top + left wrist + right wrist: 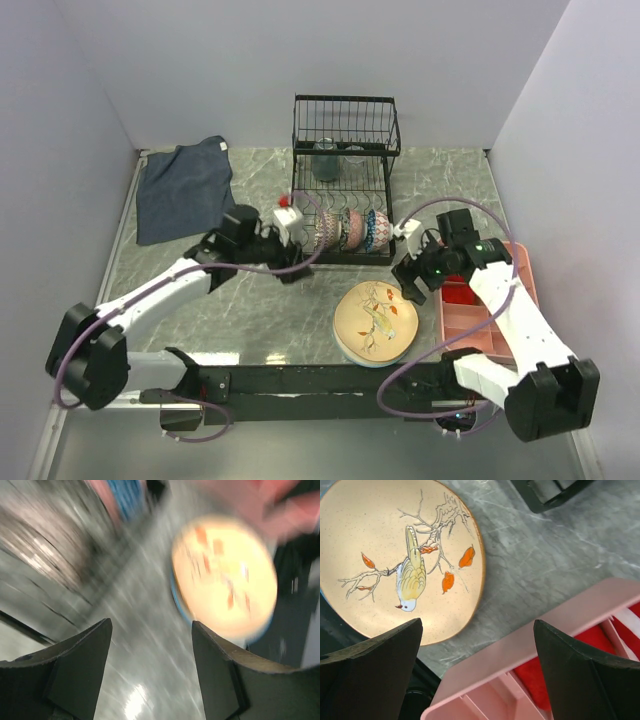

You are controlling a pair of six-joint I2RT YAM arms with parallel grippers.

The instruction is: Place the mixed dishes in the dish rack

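The black wire dish rack [345, 125] stands at the back middle. Several small patterned bowls [350, 230] stand on edge in its front slots, and a clear glass [325, 160] sits in its tall back section. The peach plate with the bird drawing [377, 322] lies flat on the table in front of the rack. My left gripper [292, 264] hovers just left of the rack's front corner, open and empty. Its view is motion-blurred, with the plate [225, 577] beyond the left gripper [150, 655]. My right gripper [477, 645] is open over the gap between plate [400, 555] and tray.
A pink compartmented tray [492, 305] with red items lies at the right, under my right arm, and its rim [530, 652] fills the lower right wrist view. A dark blue cloth [185, 190] lies at the back left. Walls close in on three sides.
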